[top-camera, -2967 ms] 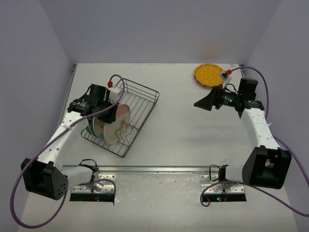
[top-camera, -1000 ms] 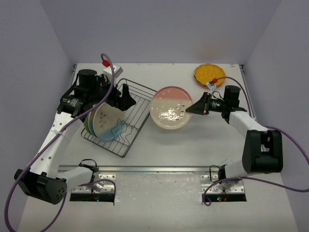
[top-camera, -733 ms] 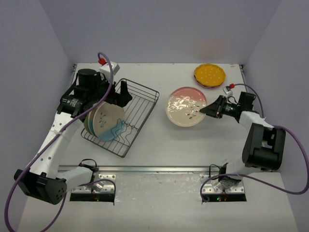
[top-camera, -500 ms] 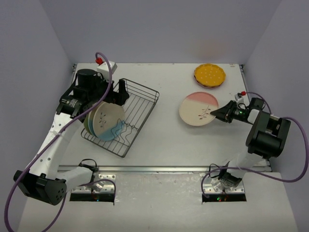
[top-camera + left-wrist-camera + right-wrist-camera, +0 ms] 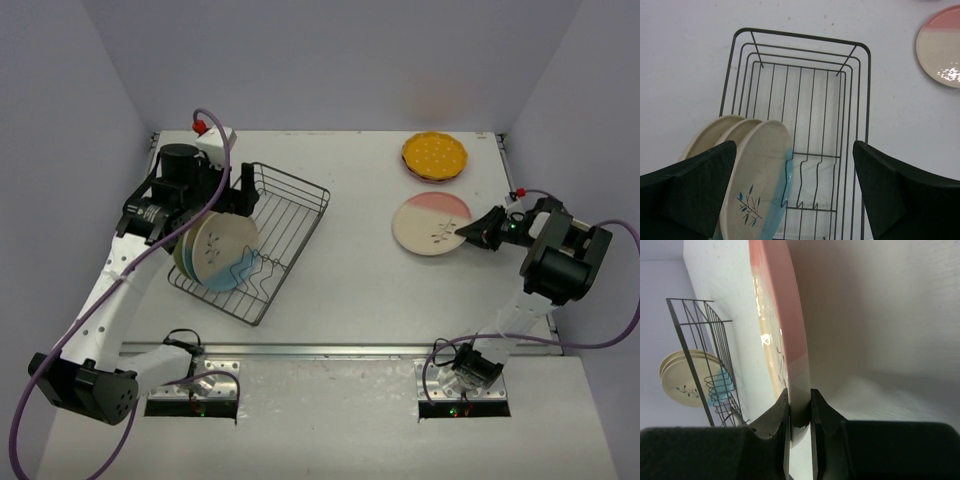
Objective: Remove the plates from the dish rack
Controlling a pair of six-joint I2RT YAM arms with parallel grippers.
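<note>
While the right end effector (image 5: pixel 465 231) clamps the cream-and-pink plate (image 5: pixel 430 222) by its nearest rim, we judge early release risks chipping it.

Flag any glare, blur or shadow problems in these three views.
Top external: evenly lit and sharp. Left wrist: small glare patch on the cream-and-pink plate, dish rack crisp. Right wrist: right gripper nearly black, glints along the plate's face.

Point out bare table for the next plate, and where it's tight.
Widest bare patch: the table between the dish rack and the cream-and-pink plate. Also bare: the near strip in front of that plate. Tight: the far right corner, where the orange dotted plate sits close behind the cream-and-pink plate gripped by the right tool.
</note>
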